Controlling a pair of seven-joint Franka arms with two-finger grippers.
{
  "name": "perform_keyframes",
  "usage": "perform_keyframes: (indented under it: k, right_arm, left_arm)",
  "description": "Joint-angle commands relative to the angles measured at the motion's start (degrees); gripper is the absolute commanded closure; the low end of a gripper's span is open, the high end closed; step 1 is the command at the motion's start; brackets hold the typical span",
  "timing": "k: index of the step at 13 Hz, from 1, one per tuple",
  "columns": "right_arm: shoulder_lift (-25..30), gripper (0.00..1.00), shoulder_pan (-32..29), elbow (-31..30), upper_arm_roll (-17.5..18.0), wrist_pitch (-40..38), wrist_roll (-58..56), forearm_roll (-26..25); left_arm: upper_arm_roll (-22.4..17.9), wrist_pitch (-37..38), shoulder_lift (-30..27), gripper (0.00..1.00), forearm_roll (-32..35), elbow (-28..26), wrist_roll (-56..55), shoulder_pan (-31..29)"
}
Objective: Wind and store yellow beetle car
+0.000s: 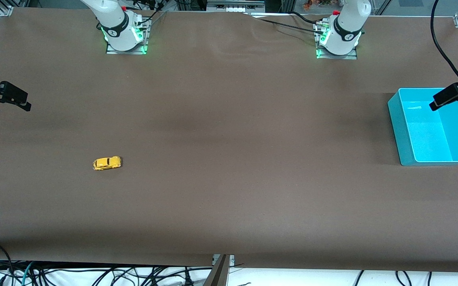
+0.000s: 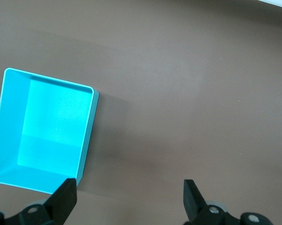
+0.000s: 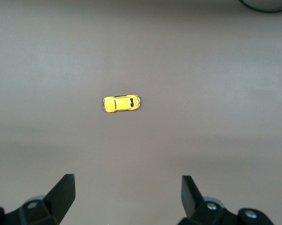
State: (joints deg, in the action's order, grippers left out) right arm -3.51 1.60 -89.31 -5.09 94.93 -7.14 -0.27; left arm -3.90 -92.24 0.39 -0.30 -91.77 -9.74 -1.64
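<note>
The yellow beetle car (image 1: 107,163) stands on its wheels on the brown table, toward the right arm's end, and also shows in the right wrist view (image 3: 121,103). My right gripper (image 1: 22,101) hangs open and empty high over the table's edge at the right arm's end; in its wrist view (image 3: 126,185) the car lies well apart from the fingers. The teal bin (image 1: 402,131) sits empty at the left arm's end. My left gripper (image 1: 437,103) is open and empty, up over the bin; its wrist view (image 2: 129,187) shows the bin (image 2: 84,140) beside one finger.
The two arm bases (image 1: 123,37) (image 1: 338,41) stand along the table's edge farthest from the front camera. Cables (image 1: 441,47) hang by the left arm's end. A brown cloth covers the table (image 1: 229,139).
</note>
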Motion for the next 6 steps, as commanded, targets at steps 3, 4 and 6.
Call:
perform_keyframes:
  k: [3,4,6]
  right_arm:
    - [-0.36,0.0,-0.8,1.24,0.17,-1.07,-0.68,0.19]
    - [-0.36,0.0,-0.81,1.24,0.17,-1.07,-0.77,0.19]
    - [-0.36,0.0,-0.81,1.24,0.17,-1.07,-0.51,0.1]
  left_arm:
    - [-0.05,1.01,0.49,0.0,-0.05,1.5,0.86,-0.12]
    - [-0.05,1.01,0.49,0.0,-0.14,1.5,0.86,-0.12]
    - [-0.05,1.01,0.49,0.0,-0.14,1.5,0.86,-0.12]
